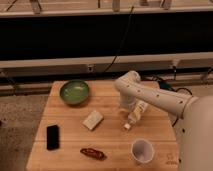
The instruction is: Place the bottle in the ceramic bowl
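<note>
The pincer (pixel 129 108) hangs over the right half of the wooden bench (pixel 112 142), at the lower end of the white arm (pixel 150 95) that bends in from the right. The arm's rounded wrist covers it from above, so I cannot tell whether it is spread or pinching anything. The one bottle (pixel 136 115) lies just under and beside it, tilted, its small white cap (pixel 127 127) pointing down and to the left toward the bench's front. Its upper end runs up against the wrist and is partly hidden there, and whether the bottle rests on the wood or is held just off it cannot be made out. The one ceramic bowl (pixel 75 92) sits well apart from the bottle, near the back left corner of the bench, green inside and in full view. Between the two, closer to the middle, lies one pale rectangular block (pixel 93 120), turned at an angle. One flat black slab (pixel 52 136), perhaps a phone, lies near the left edge. One small reddish-brown thing (pixel 93 153) lies near the front edge, and what it is cannot be told. One white cup (pixel 142 150) stands upright toward the front right, below the bottle, its foot close to the bottom of the view. The robot's pale body (pixel 197 135) is cut off at the right edge, and the bench's front edge is cut off at the bottom. Behind the bench runs a dark wall with a pale rail and one black cable (pixel 120 50) hanging across it.
</note>
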Robot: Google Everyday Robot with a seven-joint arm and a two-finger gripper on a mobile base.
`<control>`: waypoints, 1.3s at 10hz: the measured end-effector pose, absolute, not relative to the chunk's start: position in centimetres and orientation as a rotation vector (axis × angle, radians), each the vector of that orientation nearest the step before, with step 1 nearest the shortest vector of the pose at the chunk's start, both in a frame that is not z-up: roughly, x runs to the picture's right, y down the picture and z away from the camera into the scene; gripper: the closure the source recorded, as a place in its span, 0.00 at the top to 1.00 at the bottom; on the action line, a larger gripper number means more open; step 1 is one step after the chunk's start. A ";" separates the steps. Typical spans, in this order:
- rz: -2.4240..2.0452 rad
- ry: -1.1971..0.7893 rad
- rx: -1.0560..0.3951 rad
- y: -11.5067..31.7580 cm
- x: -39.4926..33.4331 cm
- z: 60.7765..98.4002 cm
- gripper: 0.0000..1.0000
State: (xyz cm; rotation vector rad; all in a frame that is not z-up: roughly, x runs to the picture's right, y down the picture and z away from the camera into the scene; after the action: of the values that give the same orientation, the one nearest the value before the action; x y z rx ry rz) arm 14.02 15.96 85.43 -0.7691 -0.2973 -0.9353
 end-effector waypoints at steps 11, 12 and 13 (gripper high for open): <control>-0.945 -0.316 -0.780 15.6 13.8 85.9 0.80; -0.945 -0.318 -0.782 15.6 13.8 86.0 0.80; -0.946 -0.320 -0.784 15.6 13.8 86.0 0.80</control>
State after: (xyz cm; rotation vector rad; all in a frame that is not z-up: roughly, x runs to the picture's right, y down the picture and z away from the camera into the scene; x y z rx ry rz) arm 13.78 15.60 86.02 -0.7836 -0.3204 -0.9461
